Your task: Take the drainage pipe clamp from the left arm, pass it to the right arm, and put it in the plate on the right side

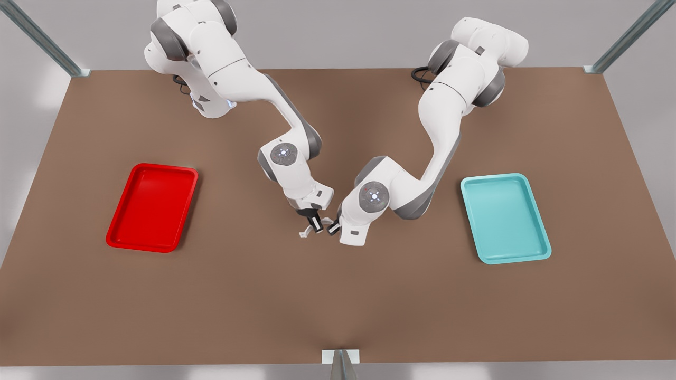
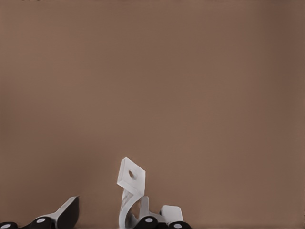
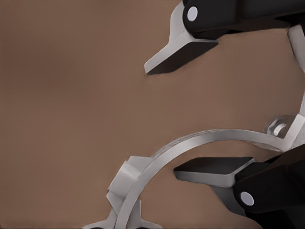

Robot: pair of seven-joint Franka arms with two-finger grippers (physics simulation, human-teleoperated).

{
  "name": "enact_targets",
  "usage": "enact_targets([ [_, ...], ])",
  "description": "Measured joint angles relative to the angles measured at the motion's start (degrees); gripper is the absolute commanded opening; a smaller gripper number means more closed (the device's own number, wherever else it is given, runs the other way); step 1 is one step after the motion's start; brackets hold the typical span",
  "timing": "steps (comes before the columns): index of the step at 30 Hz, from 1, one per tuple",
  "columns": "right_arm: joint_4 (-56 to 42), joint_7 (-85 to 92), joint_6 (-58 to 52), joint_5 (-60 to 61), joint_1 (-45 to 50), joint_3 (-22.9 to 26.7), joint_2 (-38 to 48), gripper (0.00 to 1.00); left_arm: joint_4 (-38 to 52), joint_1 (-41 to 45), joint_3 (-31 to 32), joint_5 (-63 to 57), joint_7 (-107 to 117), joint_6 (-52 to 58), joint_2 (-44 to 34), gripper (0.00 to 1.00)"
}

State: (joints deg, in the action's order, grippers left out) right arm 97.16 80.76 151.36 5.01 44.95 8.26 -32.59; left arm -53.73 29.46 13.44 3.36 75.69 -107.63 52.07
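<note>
Two sets of jaws, both mine, meet low over the middle of the matte brown counter (image 1: pixel 338 311), almost tip to tip. My right jaws (image 1: pixel 315 222) hang from the arm on the front view's left and point steeply down. My left jaws (image 1: pixel 334 228) come in from the arm on the front view's right, lying nearly level and aimed at the other pair. The clamp (image 1: pixel 304 232) sits between and just under them, a thin, pale plastic arc with little flat tabs at its ends. In my right wrist view my left jaws (image 3: pixel 162 119) are spread wide, two black fingers (image 3: pixel 214 171) with grey wedge-shaped pads. The clamp's smooth curved band (image 3: pixel 190 143) sweeps through the gap, lying close along the nearer pad, and my right jaws pinch it at the bottom edge. One blocky tab shows at one end of the band and a tab with a round hole at the other. In my left wrist view the clamp (image 2: pixel 129 177) stands up at the edge nearest me, its square, drilled tab tilted on a corner above a twist of the band. My left jaws are not clamped on it. The plate (image 1: pixel 109 238), glossy red, shallow and round-cornered with a raised rim, lies well apart on the front view's left. A teal tray (image 1: pixel 463 186) of the same shape lies well apart on the front view's right.
</note>
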Motion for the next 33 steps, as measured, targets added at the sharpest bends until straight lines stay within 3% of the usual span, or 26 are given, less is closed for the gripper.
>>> enact_targets([
  [10, 0.57, 2.11, -0.06, -0.07, -3.13, 0.04, -0.76, 0.21, 0.08, -5.7, 0.83, 0.03, 0.5, 3.34, -4.45, 1.0],
  [19, 2.59, 5.8, -17.3, -0.38, -31.61, 0.74, 7.93, 0.21, -0.14, -24.84, 0.31, -6.3, -13.79, 26.42, -16.35, 1.0],
  [21, 2.65, 7.02, -21.93, -1.16, -37.86, 1.14, 7.52, 0.21, -16.84, -27.42, -1.34, -7.58, -19.46, 27.61, -28.99, 1.0],
  [23, 2.84, 8.35, -25.59, -2.56, -42.21, 1.51, 7.38, 0.21, -22.85, -28.32, -2.57, -8.12, -24.62, 28.45, -33.84, 1.0],
  [33, 14.51, 14.92, -32.35, -4.46, -53.51, 1.66, 7.54, 0.21, -17.95, -29.95, -2.76, -4.85, -44.41, 33.1, -32.72, 1.0],
])
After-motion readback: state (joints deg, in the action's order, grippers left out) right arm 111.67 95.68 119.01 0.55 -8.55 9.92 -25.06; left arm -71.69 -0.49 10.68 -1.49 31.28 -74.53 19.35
